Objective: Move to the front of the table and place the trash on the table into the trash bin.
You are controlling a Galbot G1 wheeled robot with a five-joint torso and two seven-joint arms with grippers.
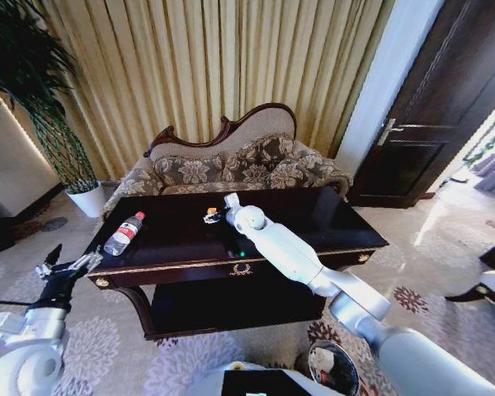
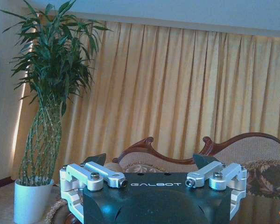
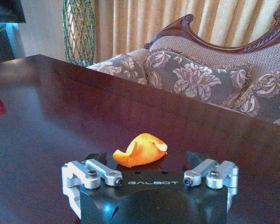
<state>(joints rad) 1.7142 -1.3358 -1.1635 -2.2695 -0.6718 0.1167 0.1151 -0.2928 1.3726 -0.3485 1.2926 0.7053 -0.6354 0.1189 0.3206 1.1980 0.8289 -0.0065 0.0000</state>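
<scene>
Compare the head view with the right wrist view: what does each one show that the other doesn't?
Head view alone: the whole of the clear bottle lying near the table's left end, the trash bin on the floor at the robot's right, the left gripper held off the table's left corner, and a dark door. Right wrist view alone: the curled shape of the orange piece, lying on the tabletop between the open jaws. Shared: the dark table, the orange piece, the right gripper over it, the patterned sofa and the curtains.
</scene>
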